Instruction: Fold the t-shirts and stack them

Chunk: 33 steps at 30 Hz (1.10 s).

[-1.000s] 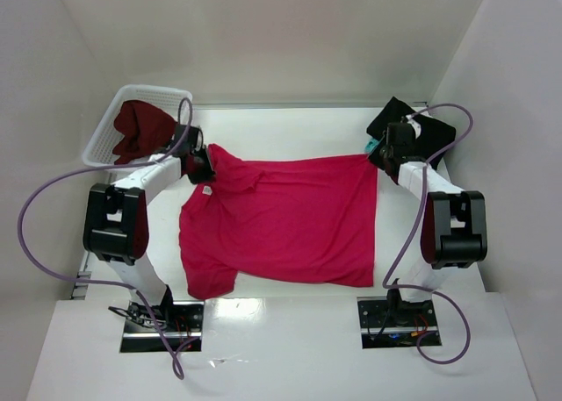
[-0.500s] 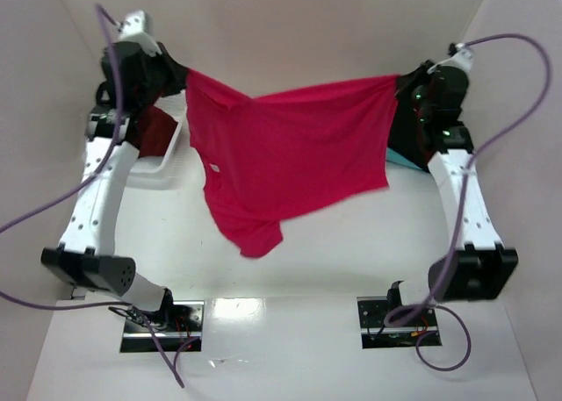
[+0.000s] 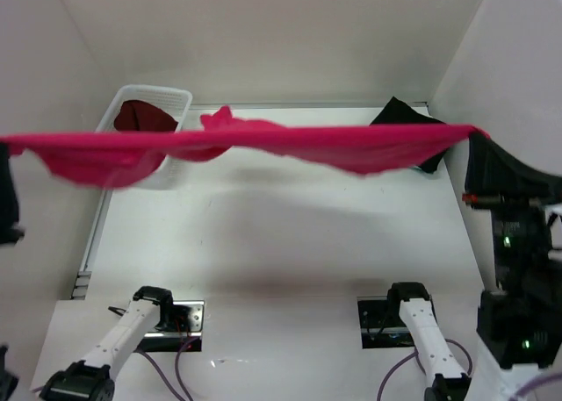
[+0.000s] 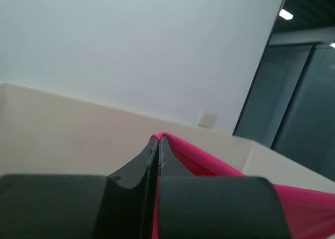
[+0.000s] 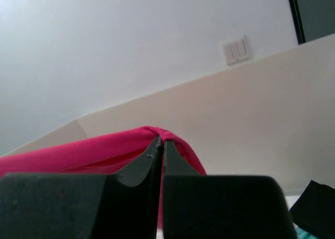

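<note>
The crimson-pink t-shirt (image 3: 263, 142) hangs stretched in the air across the whole width of the top view, high over the table. My left gripper (image 4: 158, 139) is shut on one end of it at the far left, and my right gripper (image 5: 162, 139) is shut on the other end at the far right. Pink cloth (image 5: 78, 152) folds over both pairs of fingertips. A dark maroon t-shirt (image 3: 145, 118) lies in the white basket (image 3: 180, 96). A black t-shirt (image 3: 399, 113) lies at the back right, partly hidden by the pink one.
The white lattice basket stands at the back left corner of the table. White walls close the table in on three sides. Both arm bases (image 3: 167, 318) sit at the near edge, and the raised right arm (image 3: 518, 243) fills the right edge of the top view.
Both arms have swung up and towards the camera, lifting the pink t-shirt off the table and pulling it taut into a near-flat band seen edge-on.
</note>
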{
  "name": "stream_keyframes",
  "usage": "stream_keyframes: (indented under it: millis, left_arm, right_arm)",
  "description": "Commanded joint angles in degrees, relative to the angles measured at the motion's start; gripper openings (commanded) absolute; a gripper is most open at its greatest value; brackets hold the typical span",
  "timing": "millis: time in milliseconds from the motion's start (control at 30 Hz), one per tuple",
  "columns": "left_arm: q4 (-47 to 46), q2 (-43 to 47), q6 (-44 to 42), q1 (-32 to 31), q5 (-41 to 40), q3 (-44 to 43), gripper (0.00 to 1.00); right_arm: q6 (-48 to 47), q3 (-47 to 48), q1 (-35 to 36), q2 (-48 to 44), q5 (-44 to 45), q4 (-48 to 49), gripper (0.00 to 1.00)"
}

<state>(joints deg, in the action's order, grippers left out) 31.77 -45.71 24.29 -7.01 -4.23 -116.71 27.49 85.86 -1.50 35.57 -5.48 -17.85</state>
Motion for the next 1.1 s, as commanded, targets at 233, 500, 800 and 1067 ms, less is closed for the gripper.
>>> stream_keyframes:
  millis: [233, 500, 800, 1067]
  left_arm:
    - [2.33, 4.33, 1.37, -0.03, -5.61, -3.97, 0.0]
    - [-6.72, -7.98, 0.14, -2.22, -6.14, 14.73, 0.0]
    - [-25.08, -18.78, 3.22, -2.22, -4.56, 44.09, 0.0]
    - [-31.14, -47.68, 4.45, -2.22, -2.8, 40.08, 0.0]
  right_arm:
    - [0.11, 2.72, -0.44, -5.88, 1.95, -11.68, 0.0]
    - [0.73, -13.77, 2.55, 7.32, 5.48, -2.65, 0.0]
    - [3.8, -37.25, 2.55, 21.63, 3.89, 12.12, 0.0]
    - [6.53, -37.8, 2.55, 47.86, 5.31, 21.35, 0.0]
